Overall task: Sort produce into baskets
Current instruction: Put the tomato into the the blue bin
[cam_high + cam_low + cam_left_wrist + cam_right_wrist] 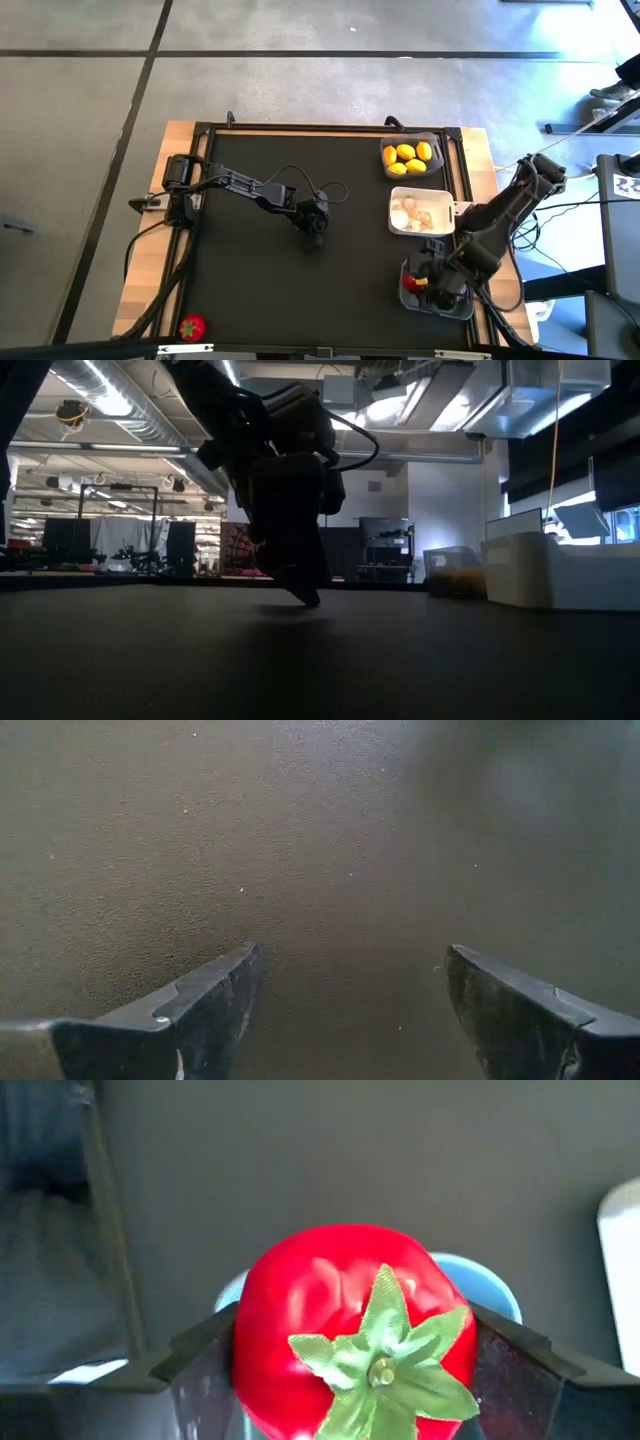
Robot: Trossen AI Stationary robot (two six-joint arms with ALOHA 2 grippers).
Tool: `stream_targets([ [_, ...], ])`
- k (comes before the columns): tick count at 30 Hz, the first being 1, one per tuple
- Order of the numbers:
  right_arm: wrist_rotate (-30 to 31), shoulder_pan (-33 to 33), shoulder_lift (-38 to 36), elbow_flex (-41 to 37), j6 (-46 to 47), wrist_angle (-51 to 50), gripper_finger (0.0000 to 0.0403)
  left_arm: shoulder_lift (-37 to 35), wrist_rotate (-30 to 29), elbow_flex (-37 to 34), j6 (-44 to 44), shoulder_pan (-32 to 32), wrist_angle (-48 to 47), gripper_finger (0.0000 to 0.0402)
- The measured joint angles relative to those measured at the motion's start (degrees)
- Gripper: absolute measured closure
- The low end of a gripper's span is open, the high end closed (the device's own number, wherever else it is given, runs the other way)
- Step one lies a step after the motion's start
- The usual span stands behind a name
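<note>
One red fruit (355, 1330) btwn right claw (350, 1370) fingers, over blue-grey basket (490, 1285).

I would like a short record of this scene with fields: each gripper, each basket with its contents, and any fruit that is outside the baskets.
left gripper: open, empty, low over the bare mat near the table's middle
right gripper: over the blue-grey basket, a red fruit between its fingers
dark grey basket: yellow lemons
white basket: small pale bulbs
blue-grey basket: contents mostly hidden by the arm
loose fruit: one red fruit with green top at the table's edge on the left arm's side
</note>
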Motion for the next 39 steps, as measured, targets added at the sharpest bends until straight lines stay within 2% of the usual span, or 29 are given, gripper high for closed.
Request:
stream_targets([
  [6,3.99,3.8,3.19,0.0,3.86,-0.8,0.0094,0.0,0.0,0.0,-0.26,-0.02,0.17,0.0084],
  [18,5.74,3.58,10.73,0.0,3.61,-5.47,0.0093,0.0,0.0,0.0,-0.33,-0.04,0.24,0.0084],
  [32,6.52,3.58,16.21,-0.7,1.96,-5.18,0.0093,0.0,-0.02,0.0,-0.44,-0.05,0.28,0.0084],
  [39,6.0,3.58,18.0,-1.01,2.2,-5.14,0.0067,0.0,0.0,0.0,-0.44,-0.04,0.32,0.0084],
])
